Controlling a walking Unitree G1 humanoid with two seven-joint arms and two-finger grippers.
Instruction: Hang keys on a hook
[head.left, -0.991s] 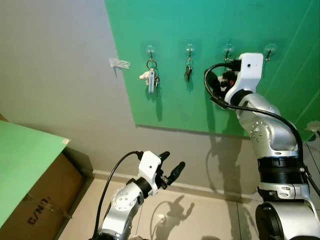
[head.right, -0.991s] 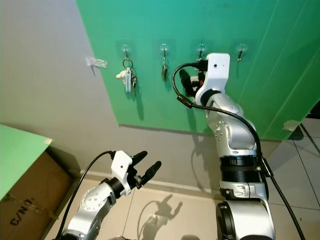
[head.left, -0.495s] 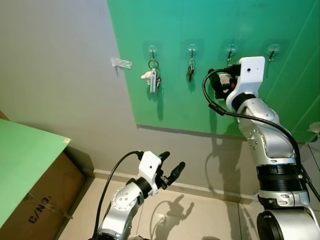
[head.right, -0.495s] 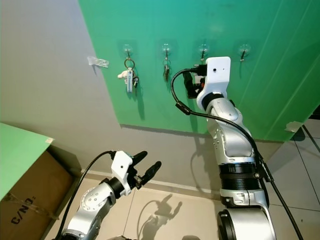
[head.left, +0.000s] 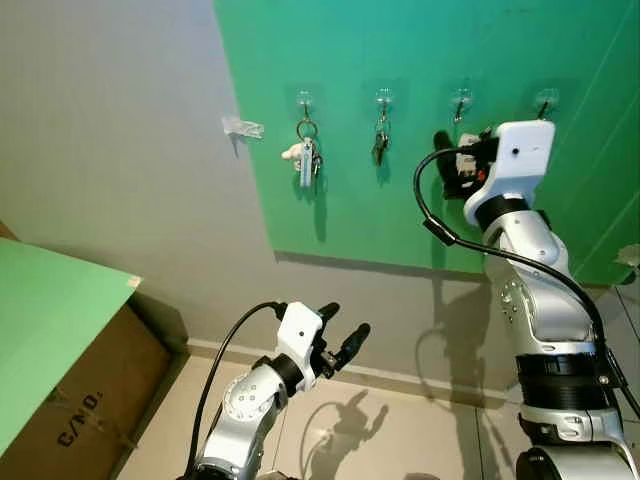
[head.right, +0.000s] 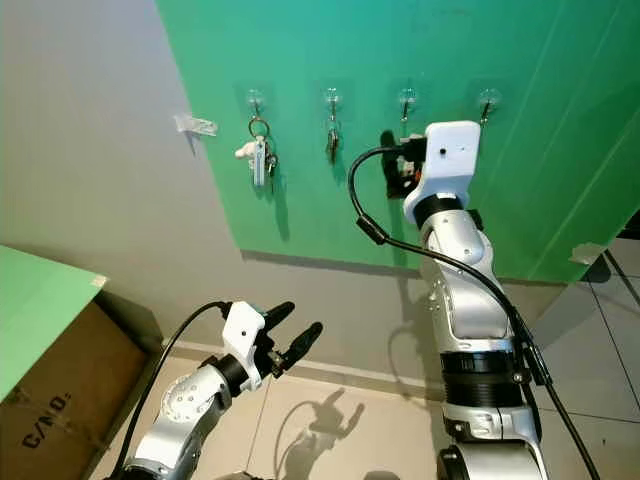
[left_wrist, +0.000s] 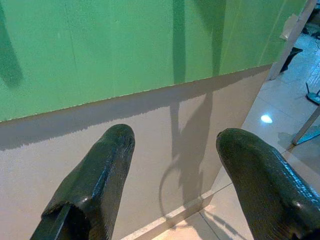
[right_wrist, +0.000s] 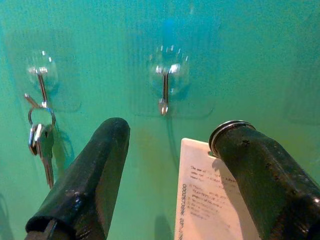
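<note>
Green wall (head.left: 420, 60), ringed white-tagged keys (right_wrist: 210, 200)

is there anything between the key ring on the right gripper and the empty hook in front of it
Nothing visible. In the right wrist view the key ring sits looped over one finger of the right gripper, its white tag hanging below, and the empty hook is just above with only bare green board between.
</note>
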